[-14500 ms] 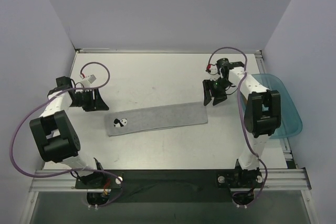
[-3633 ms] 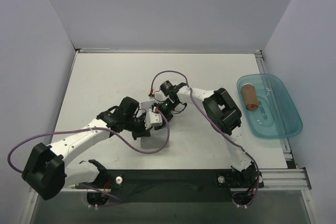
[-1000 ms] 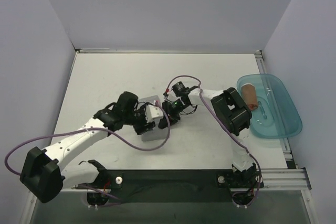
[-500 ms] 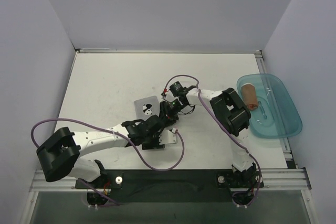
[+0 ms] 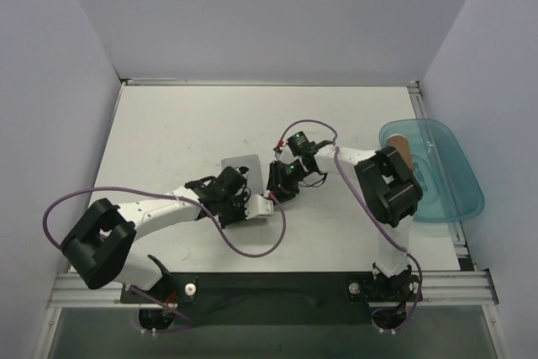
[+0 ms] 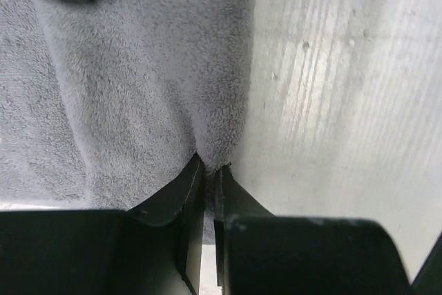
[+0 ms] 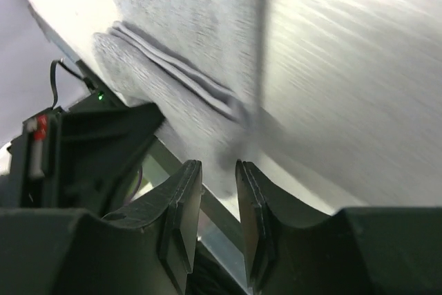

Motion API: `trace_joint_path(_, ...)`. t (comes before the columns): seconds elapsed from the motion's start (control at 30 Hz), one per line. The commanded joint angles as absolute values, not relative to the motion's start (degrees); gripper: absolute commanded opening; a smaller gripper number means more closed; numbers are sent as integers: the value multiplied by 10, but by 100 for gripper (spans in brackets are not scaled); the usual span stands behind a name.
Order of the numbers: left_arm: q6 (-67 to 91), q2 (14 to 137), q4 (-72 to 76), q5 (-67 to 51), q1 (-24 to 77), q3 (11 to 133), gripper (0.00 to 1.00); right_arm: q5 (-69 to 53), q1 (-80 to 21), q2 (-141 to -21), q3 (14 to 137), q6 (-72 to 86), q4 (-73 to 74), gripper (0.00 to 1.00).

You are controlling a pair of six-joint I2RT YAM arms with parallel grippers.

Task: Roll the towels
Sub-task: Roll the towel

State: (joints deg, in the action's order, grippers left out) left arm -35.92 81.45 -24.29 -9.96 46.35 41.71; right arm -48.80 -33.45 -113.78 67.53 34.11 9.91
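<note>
The left gripper pinches only a thin edge of the grey towel and the right gripper stands slightly apart and empty, so the towel could slip out and unroll.

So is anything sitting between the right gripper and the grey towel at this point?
Nothing visible. The right gripper has its fingers slightly parted right at the folded edge of the grey towel, with no object between. The left gripper is pinched on another edge, not in the way.
</note>
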Motion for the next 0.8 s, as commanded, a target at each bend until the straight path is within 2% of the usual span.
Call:
trace_joint_path(0.0, -430, 835, -355, -250, 417, 427, 4, -447, -305, -1068, 641, 334, 91, 29)
trace_joint_path(0.17, -498, 898, -444, -349, 377, 489, 4, -446, -272, -975, 620, 265, 99, 36)
trace_joint_path(0.37, -568, 1011, -571, -432, 317, 600, 8, -403, -256, -836, 561, 107, 142, 52)
trace_joint_path(0.4, -579, 1043, -608, -439, 310, 619, 9, -396, -256, -818, 554, 90, 147, 58)
trace_joint_path(0.5, -619, 1111, -672, -451, 288, 676, 12, -394, -257, -774, 572, -9, 212, 64)
trace_joint_path(0.63, -641, 1191, -726, -457, 266, 742, 15, -403, -264, -738, 616, -132, 308, 65)
trace_joint_path(0.77, -662, 1261, -795, -461, 247, 802, 18, -396, -279, -722, 667, -190, 375, 65)
